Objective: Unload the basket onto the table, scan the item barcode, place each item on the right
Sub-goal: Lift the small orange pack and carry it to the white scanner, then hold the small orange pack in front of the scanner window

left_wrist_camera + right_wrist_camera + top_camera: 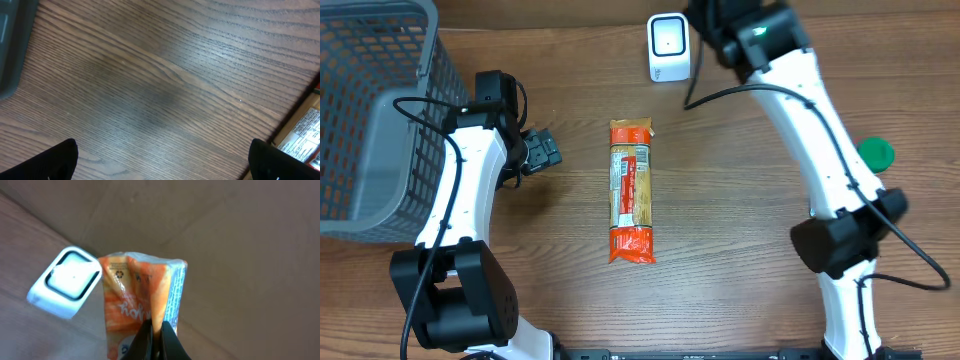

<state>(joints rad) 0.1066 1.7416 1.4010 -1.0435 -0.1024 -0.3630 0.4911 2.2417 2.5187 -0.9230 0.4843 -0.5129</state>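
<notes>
fingers (144,342) of the right gripper (154,339) are pressed together with no gap, pinching the lower fold of an orange packet (135,295). the packet rises straight up from the fingertips in the right wrist view, orange on its front and blue along its right side. the white scanner (65,282) sits just beside the packet's left edge. whether the two touch cannot be told. from overhead the scanner (667,45) stands at the far edge of the table (740,250), and the right gripper's fingers and the packet are out of view past the top edge.

the left gripper (165,170) hangs low over bare wood with its fingers (60,160) spread wide and nothing between them. a long noodle pack (632,190) lies flat in the middle of the table, to the right of this gripper and apart from it. only its corner (305,135) shows in the left wrist view. a grey basket (370,120) stands at the left, and a green lid (875,152) lies at the right.
</notes>
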